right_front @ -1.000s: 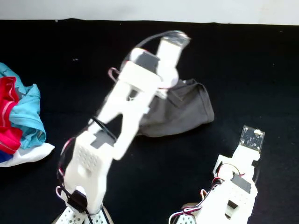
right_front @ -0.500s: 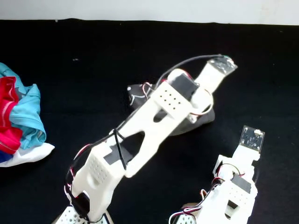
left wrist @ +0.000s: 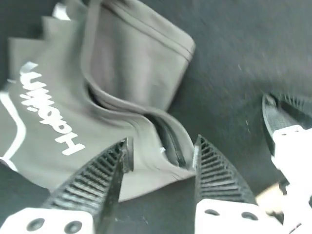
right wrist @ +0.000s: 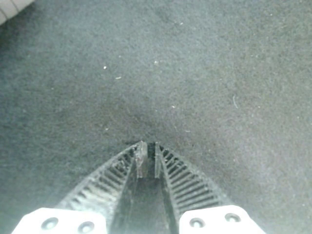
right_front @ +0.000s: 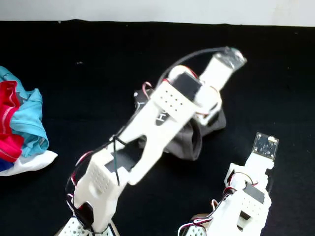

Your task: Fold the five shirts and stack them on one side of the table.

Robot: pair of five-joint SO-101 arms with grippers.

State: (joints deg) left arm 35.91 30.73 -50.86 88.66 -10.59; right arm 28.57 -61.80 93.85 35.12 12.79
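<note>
A grey shirt point(right_front: 188, 143) with white print lies crumpled in the middle of the black table point(right_front: 74, 73). My left arm point(right_front: 162, 110) stretches over it from the near left and covers much of it. In the left wrist view the left gripper point(left wrist: 160, 148) hangs open just above a fold of the grey shirt point(left wrist: 122, 73), with nothing between its fingers. My right arm point(right_front: 248, 194) sits folded at the near right. Its gripper point(right wrist: 147, 152) is shut and empty, close over bare black cloth.
A heap of shirts lies at the table's left edge: teal point(right_front: 30, 118), red point(right_front: 7, 125) and white point(right_front: 30, 161). The table's far edge meets a pale wall point(right_front: 157, 10). Part of the right arm point(left wrist: 285, 131) shows beside the grey shirt in the left wrist view.
My left arm swung right across the grey shirt, then drew back a little. The shirt is more bunched, with a fold now on its near side. The right arm has not moved.
</note>
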